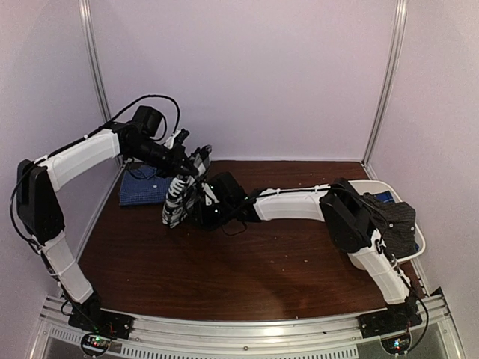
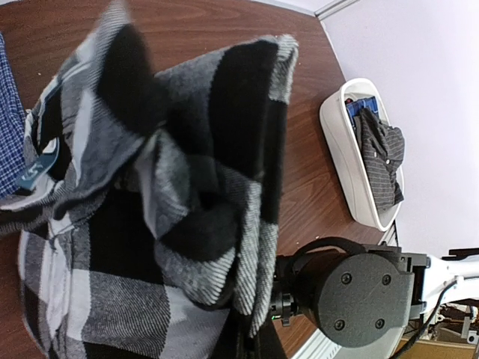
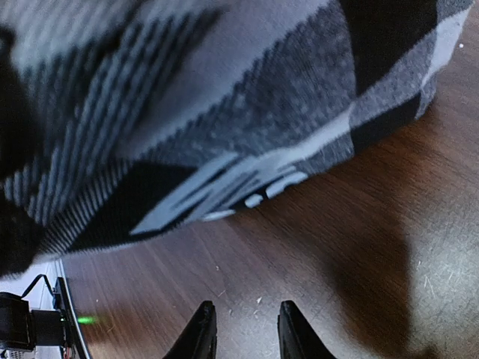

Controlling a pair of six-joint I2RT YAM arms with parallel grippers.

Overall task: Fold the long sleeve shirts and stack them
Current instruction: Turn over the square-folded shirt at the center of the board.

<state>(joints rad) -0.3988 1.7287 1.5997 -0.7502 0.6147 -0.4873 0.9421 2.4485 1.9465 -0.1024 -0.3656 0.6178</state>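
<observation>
The dark wooden table (image 1: pixel 262 277) carries a white basket (image 1: pixel 417 238) at its right edge with the charcoal shirt (image 1: pixel 393 221) heaped inside, and the blue shirt (image 1: pixel 138 191) lies folded flat at the far left. Just beside it the checked shirt (image 1: pixel 179 198) hangs bunched, long axis upright, lower end down at the table. The left gripper (image 1: pixel 187 163) is clamped on its top; the right gripper (image 3: pixel 245 310), low beside its foot, has fingers slightly apart over bare wood

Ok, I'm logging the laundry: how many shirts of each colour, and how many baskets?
Black-and-white checked shirt: 1
Dark blue shirt: 1
Charcoal shirt: 1
White basket: 1
Total: 4, leaving out an unclear blue item in the basket
</observation>
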